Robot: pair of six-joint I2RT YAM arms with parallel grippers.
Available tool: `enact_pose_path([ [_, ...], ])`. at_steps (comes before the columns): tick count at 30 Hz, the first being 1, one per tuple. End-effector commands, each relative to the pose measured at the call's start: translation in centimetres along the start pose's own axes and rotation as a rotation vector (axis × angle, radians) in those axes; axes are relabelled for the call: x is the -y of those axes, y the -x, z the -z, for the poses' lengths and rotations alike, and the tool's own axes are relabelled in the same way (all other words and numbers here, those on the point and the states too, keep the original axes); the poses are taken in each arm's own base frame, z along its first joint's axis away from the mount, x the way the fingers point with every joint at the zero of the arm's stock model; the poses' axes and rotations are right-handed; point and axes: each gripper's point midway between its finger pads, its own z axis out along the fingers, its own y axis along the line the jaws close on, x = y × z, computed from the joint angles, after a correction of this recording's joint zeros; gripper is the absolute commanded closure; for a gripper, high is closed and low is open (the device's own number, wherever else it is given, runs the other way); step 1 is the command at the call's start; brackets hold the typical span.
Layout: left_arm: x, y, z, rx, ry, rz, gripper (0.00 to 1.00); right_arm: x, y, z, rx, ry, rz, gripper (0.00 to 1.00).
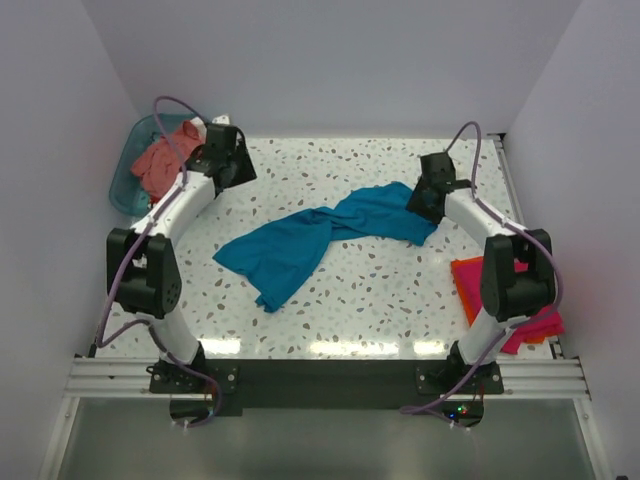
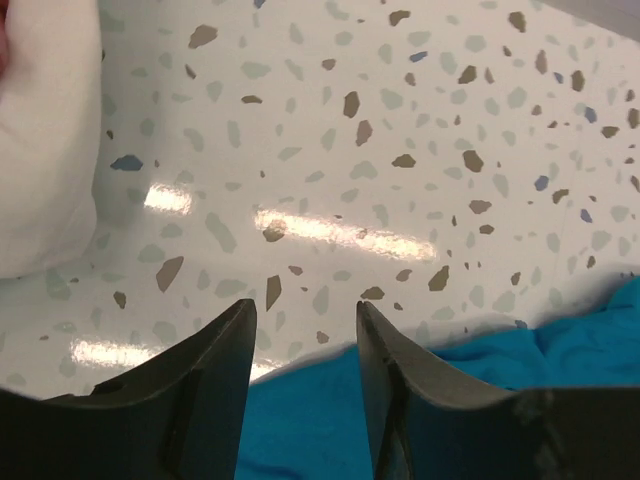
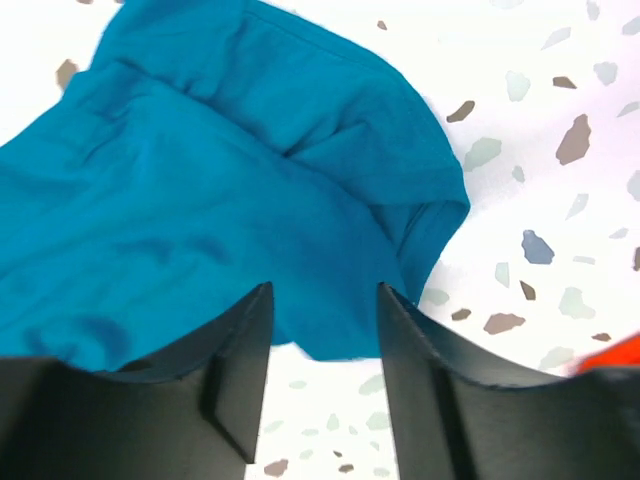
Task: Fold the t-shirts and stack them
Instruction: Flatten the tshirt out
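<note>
The teal shirt [image 1: 320, 238] lies crumpled and unfolded across the middle of the table [image 1: 350, 300], stretched from the near left toward the far right. The right claw [image 1: 428, 195] hangs over the shirt's far right end. In its own wrist view the right claw [image 3: 323, 295] has its two fingers well apart, with the hem of the teal shirt [image 3: 220, 200] showing in the gap and nothing gripped; whether the tips touch the cloth I cannot tell.

The left claw [image 1: 225, 155] sits at the far left, apart from the shirt and beside a see-through teal basket [image 1: 125, 195] that holds a salmon-pink shirt [image 1: 160, 160]. Seen from its wrist, the left claw [image 2: 305, 310] is likewise spread and holds nothing, with bare table between the fingers and teal cloth [image 2: 480, 400] along the bottom edge.

An orange shirt [image 1: 468, 285] and a magenta shirt [image 1: 540, 325] lie at the near right edge, partly behind the right arm.

The table is white with grey and brown speckles, glossy under the lights, and plain pale walls close it in on three sides
</note>
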Motion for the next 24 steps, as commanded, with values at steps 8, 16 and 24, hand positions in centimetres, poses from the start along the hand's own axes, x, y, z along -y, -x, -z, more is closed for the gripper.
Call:
enact_pose_path([
  [8, 1.9, -12.8, 8.1, -0.099, -0.099, -0.030, 0.49, 0.3, -1.6, 3.1, 0.011, 0.095, 0.048, 0.43],
  [16, 0.1, -20.6, 9.6, -0.169, -0.030, -0.009, 0.34, 0.6, -2.9, 1.2, -0.028, 0.069, 0.075, 0.34],
  [24, -1.7, -19.8, 7.0, -0.141, 0.130, -0.028, 0.31, -0.4, -2.4, 0.2, -0.037, 0.078, 0.069, 0.35],
])
